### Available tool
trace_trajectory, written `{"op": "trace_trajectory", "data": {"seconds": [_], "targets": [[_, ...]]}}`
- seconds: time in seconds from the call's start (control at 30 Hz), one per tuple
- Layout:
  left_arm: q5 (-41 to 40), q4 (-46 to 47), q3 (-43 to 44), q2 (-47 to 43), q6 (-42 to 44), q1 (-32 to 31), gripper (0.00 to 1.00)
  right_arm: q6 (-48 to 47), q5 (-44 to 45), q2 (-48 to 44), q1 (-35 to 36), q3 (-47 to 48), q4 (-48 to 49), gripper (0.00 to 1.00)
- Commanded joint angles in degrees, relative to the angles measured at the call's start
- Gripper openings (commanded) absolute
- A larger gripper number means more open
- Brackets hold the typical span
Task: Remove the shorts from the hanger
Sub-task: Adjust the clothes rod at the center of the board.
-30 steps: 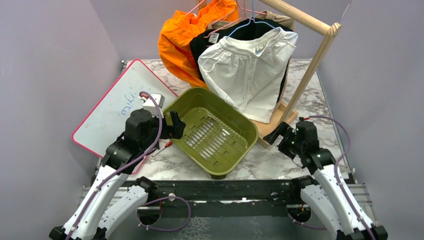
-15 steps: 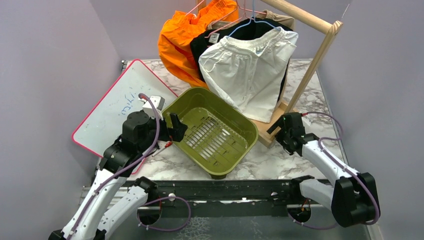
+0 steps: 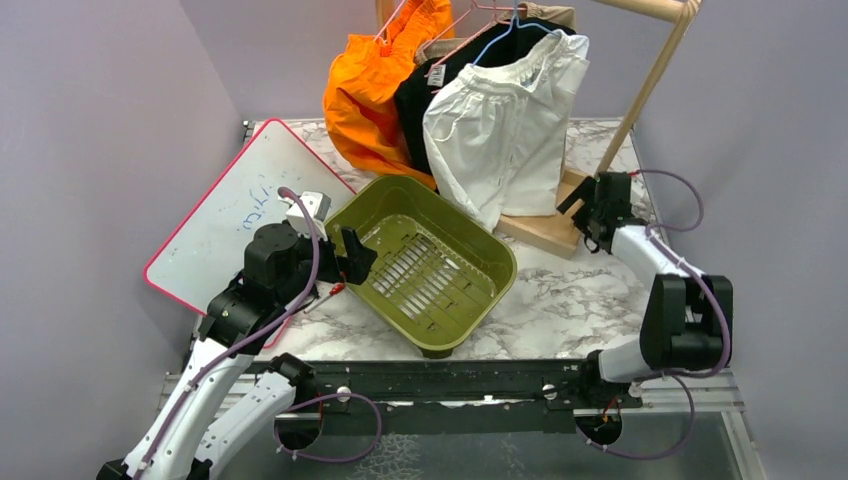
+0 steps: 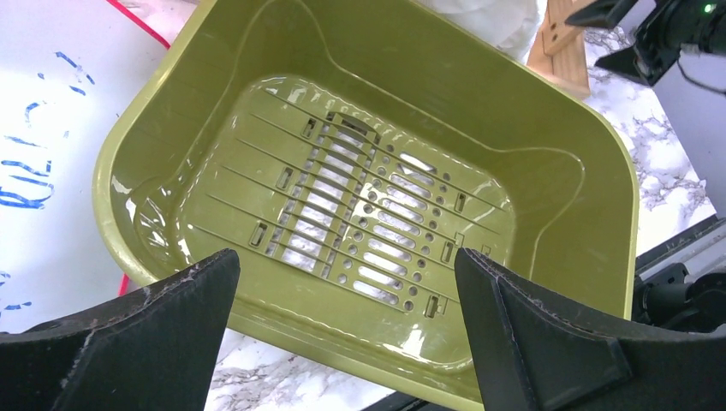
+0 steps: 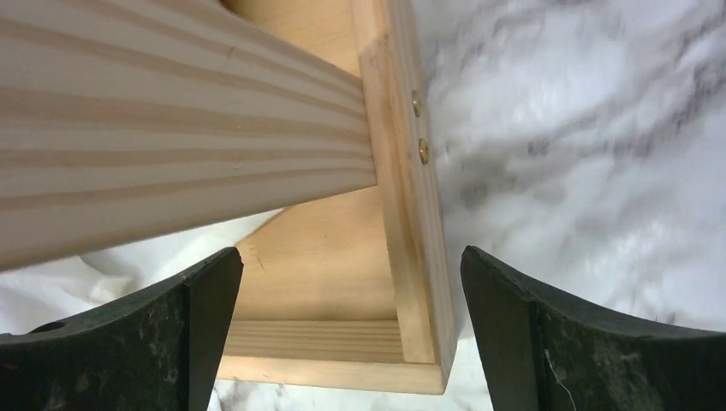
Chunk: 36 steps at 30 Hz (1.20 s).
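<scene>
White shorts (image 3: 500, 140) hang foremost on hangers (image 3: 487, 48) from the wooden rack (image 3: 652, 80) at the table's far side, with black shorts (image 3: 418, 100) behind and orange shorts (image 3: 368, 100) to the left. The right gripper (image 3: 583, 212) is at the rack's base (image 3: 545, 228), fingers wide and empty. The left gripper (image 3: 352, 258) hovers over the olive basin (image 3: 488, 255), fingers wide and empty.

The wooden rack (image 3: 652, 85) is cut off at the overhead view's upper edge. The tan shorts (image 3: 552, 14) are mostly hidden behind the black shorts (image 3: 412, 98) and white shorts (image 3: 500, 130). The whiteboard (image 3: 225, 225) scribble's too small to be read.
</scene>
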Motion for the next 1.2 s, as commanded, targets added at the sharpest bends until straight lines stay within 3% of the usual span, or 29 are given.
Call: {"op": "trace_trajectory", "data": {"seconds": [0.0, 0.13, 0.3, 0.7, 0.83, 0.93, 1.17], "targets": [[1.6, 1.8, -0.5, -0.9, -0.7, -0.2, 0.99, -3.3, -9.5, 6.5, -8.7, 9.0, -0.4, 0.99], [1.3, 1.9, -1.0, -1.6, -0.7, -0.2, 0.99, -5.0, -13.9, 8.4, -15.1, 13.0, -2.4, 0.99], [1.3, 3.2, -2.2, -1.4, -0.9, -0.2, 0.99, -10.0, -25.4, 7.4, -16.0, 14.6, -6.5, 0.99], [0.7, 4.0, -2.3, -0.5, -0.8, -0.2, 0.99, -3.3, -42.4, -13.5, -15.9, -8.6, -1.9, 0.97], [-0.8, 4.4, -2.6, -0.6, -2.2, -0.2, 0.99, 0.7, -51.1, -9.9, -15.4, -12.8, 6.0, 0.95], [-2.8, 3.9, -2.5, -1.9, -4.2, -0.2, 0.99, 2.4, -52.2, -4.4, -13.8, -12.2, 11.0, 0.95], [-10.7, -1.7, -0.2, -5.4, -9.1, -0.2, 0.99, 6.8, -42.1, 8.0, -12.0, -3.0, 18.2, 0.94]]}}
